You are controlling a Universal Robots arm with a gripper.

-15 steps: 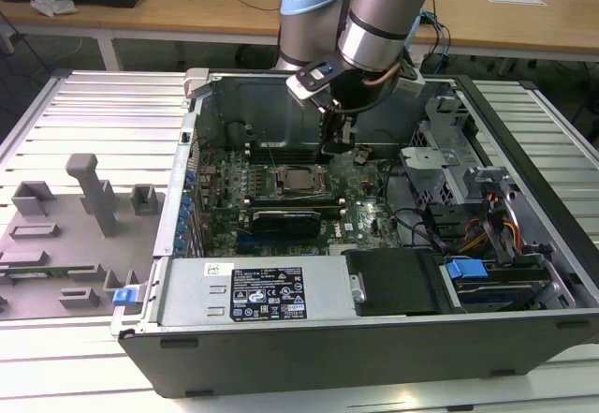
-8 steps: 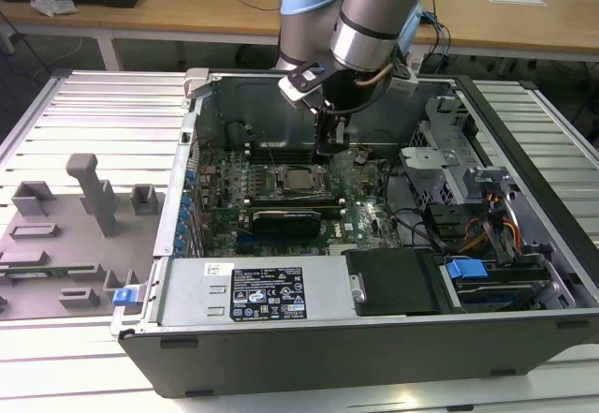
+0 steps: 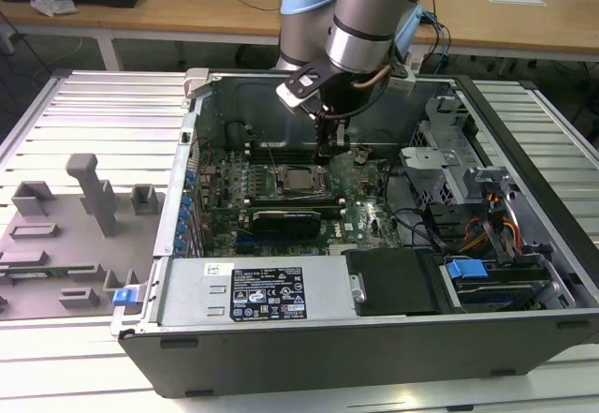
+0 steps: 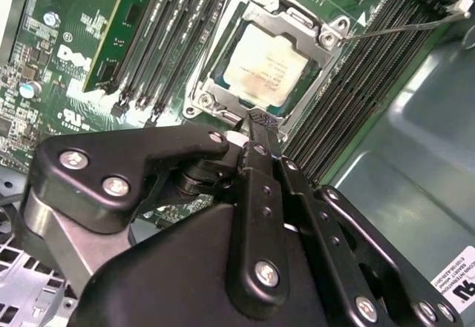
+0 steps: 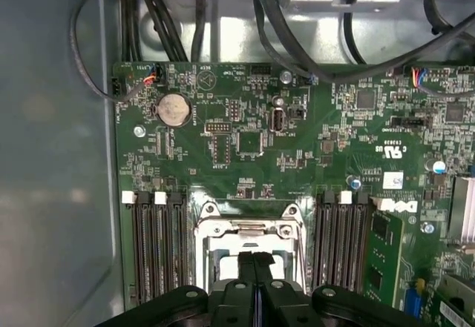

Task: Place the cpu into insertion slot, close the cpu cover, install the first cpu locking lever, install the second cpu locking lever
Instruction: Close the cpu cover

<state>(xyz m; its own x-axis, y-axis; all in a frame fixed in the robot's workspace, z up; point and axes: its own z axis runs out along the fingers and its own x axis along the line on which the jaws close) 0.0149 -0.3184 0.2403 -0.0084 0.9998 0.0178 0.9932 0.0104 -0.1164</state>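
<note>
Exterior view, end effector: the end effector (image 3: 333, 144), closed and empty, hangs near the cpu (image 3: 299, 181); a crooked descent could gouge the green board (image 3: 370, 209).
Second wrist view, cpu: pale, square, seated in the insertion slot (image 4: 220, 88) under the cpu cover (image 4: 293, 23); the loose lever (image 4: 401, 27) might slip off the fingertips.
First wrist view, cover: silver frame, apparently flat.

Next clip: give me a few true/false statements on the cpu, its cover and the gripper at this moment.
1. The cpu sits in the insertion slot. True.
2. The cpu cover stands raised. False: it lies flat, framing the cpu.
3. The gripper holds the cpu. False: it is shut with nothing between its fingers, at the slot's edge.
4. Long memory slots flank the insertion slot on both sides. True.
</note>
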